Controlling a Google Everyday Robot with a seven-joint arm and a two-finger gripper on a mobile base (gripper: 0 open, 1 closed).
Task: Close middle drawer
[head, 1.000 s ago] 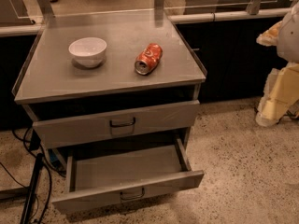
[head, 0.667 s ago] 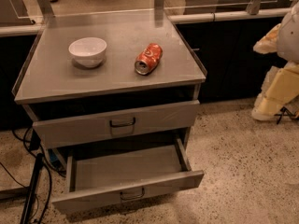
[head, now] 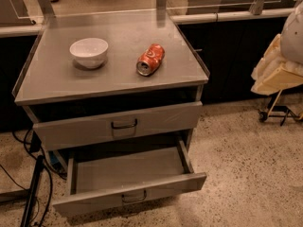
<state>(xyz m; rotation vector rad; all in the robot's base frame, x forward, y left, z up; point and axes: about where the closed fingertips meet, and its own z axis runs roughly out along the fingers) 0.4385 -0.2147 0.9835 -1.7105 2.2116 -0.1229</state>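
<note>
The middle drawer (head: pixel 128 174) is pulled far out of the grey steel cabinet. It is long, shallow and empty, with a narrow front panel and a small dark loop handle (head: pixel 134 196). Above it the taller-fronted top drawer (head: pixel 118 126) stands slightly out. My gripper (head: pixel 278 75) is the cream-coloured part at the right edge, below a white arm section (head: pixel 294 27). It hangs well to the right of the cabinet, about level with its top, and touches nothing.
A white bowl (head: pixel 89 52) and a crushed red soda can (head: pixel 150 59) lie on the cabinet top (head: pixel 57 82). Black cables and a stand (head: pixel 33 193) are on the floor at the left. A small wheeled base (head: pixel 279 112) stands on the speckled floor at the right.
The cream part of my arm at the right edge has partly closed. The drawers, bowl and can have not moved.
</note>
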